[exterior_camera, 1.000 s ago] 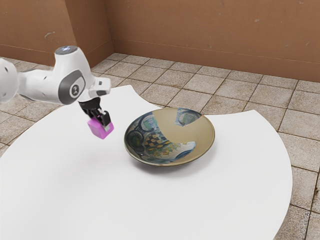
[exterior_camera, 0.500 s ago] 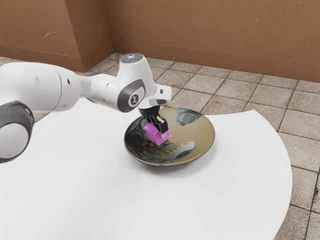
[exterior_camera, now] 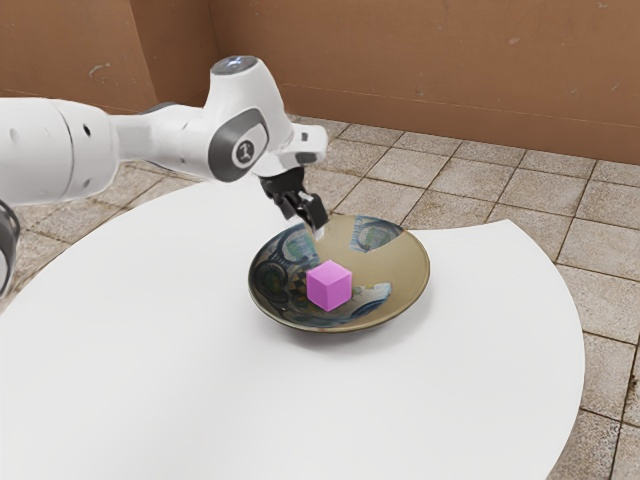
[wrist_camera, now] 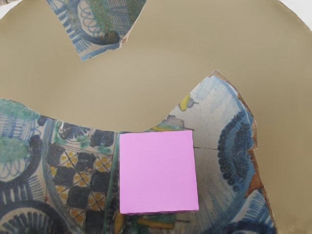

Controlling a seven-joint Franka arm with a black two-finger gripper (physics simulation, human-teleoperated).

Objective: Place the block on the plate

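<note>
Looks like the letting-go step: pink block (exterior_camera: 329,286) is sitting in the plate (exterior_camera: 398,268), mid-frame. Gripper (exterior_camera: 307,225) is above it, empty, fingers apart. I'd just lift away clear, no bumping the rim.

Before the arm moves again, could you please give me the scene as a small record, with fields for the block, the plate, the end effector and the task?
block: pink cube, resting inside the plate, on its patterned part
plate: round and shallow, tan with blue-patterned areas, standing on the table
end effector: above the plate, apart from the block
table: white top
surroundings: tiled floor, brown wall
task state: block on the plate, as asked
</note>
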